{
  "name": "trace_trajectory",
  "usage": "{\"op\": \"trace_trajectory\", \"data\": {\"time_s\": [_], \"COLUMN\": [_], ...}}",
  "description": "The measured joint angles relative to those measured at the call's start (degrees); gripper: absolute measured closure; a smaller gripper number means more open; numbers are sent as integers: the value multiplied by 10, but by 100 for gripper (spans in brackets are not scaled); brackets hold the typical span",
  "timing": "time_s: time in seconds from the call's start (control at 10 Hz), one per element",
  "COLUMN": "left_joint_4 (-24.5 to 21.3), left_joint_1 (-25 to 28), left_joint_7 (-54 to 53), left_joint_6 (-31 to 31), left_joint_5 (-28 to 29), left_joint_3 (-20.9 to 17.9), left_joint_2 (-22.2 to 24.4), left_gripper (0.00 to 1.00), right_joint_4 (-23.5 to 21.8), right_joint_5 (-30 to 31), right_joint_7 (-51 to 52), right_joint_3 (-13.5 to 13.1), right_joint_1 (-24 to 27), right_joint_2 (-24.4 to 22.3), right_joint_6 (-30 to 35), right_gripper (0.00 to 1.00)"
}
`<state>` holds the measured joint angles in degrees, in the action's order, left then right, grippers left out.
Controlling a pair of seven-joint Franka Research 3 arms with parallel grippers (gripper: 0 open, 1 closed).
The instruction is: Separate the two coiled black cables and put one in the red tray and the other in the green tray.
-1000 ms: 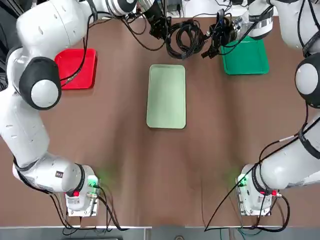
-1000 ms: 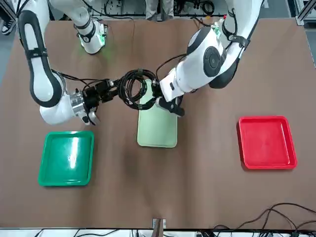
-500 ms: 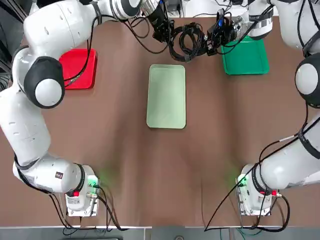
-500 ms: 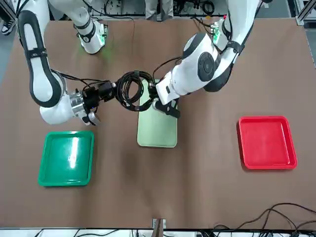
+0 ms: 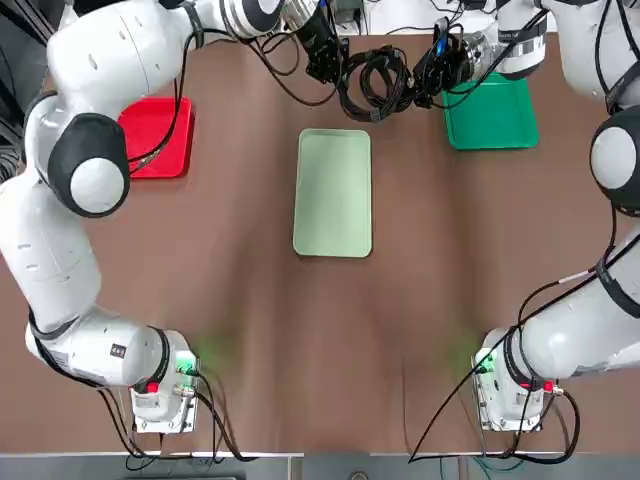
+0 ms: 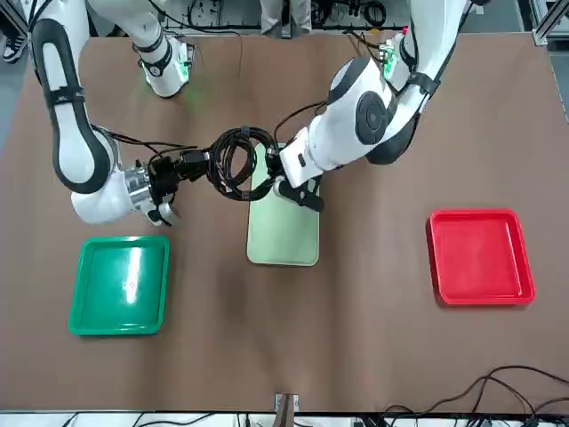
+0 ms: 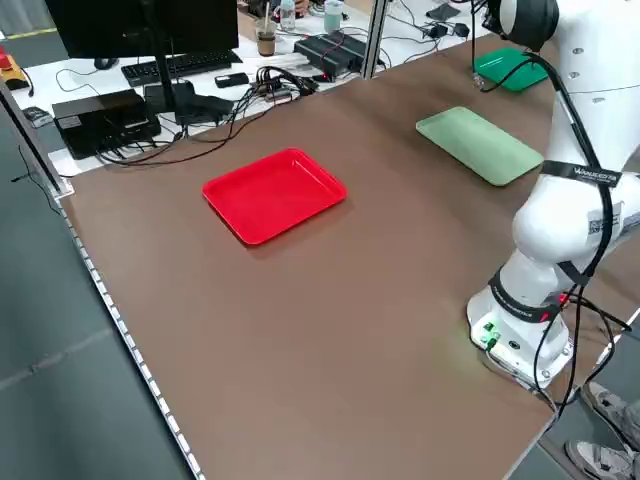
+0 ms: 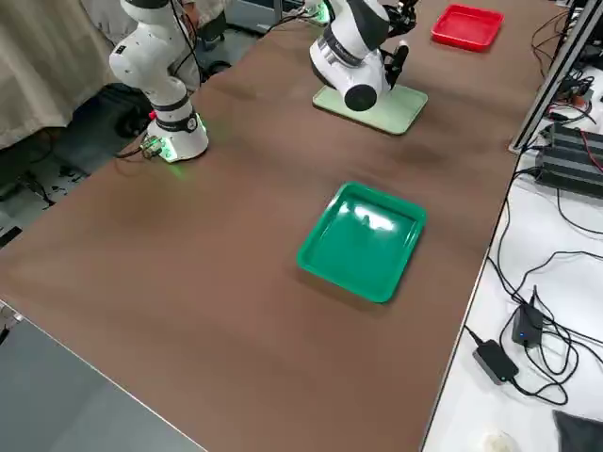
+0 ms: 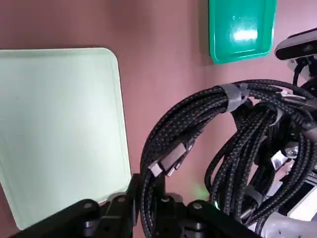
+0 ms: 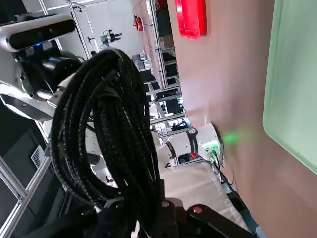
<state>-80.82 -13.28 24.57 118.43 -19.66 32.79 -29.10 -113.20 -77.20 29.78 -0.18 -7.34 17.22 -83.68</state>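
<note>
"What is the setting?"

"A brown-covered table [image 6: 373, 356], with a shallow red tray [image 6: 481, 258] toward the robot's left, a dark green tray [image 6: 120, 286] toward its right, and a longer pale mint tray [image 6: 284, 236] between them."

"Where are the cables?"

"Two coiled black cables are held in the air between the facing grippers, outside all three trays. Their loops overlap, and the bundle looks roughly round from above and from the front."

"And the grippers?"

"Both are clenched on cable. The left gripper [image 9: 147, 187] grips the side of one coil [image 9: 161, 131], a thick bundle with a grey tie; the right gripper [image 10: 148, 193] grasps the other coil [image 10: 119, 131] at its end nearest the fingers."

"Which way do the coils point?"

"The right one reaches outward from its fingertips, its long axis running away from them. The left one arches from its gripper toward the right gripper. I cannot tell whether the coils are tangled."
</note>
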Motion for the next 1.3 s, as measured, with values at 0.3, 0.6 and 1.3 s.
{"op": "trace_trajectory", "data": {"time_s": [0.3, 0.6, 1.3], "left_joint_4": [2, 2, -72], "left_joint_1": [2, 17, 29], "left_joint_7": [0, -6, -81], "left_joint_6": [-1, -38, -103], "left_joint_5": [21, 31, 105], "left_joint_3": [-1, -4, -136], "left_joint_2": [4, 8, 95], "left_gripper": [85, 85, 85], "right_joint_4": [6, 38, 206], "right_joint_5": [21, 121, 410], "right_joint_7": [-10, -24, -10], "right_joint_3": [-3, -9, -13], "right_joint_1": [3, 45, 158], "right_joint_2": [0, 0, 91], "right_joint_6": [-8, -7, -65], "right_gripper": [84, 84, 84]}}
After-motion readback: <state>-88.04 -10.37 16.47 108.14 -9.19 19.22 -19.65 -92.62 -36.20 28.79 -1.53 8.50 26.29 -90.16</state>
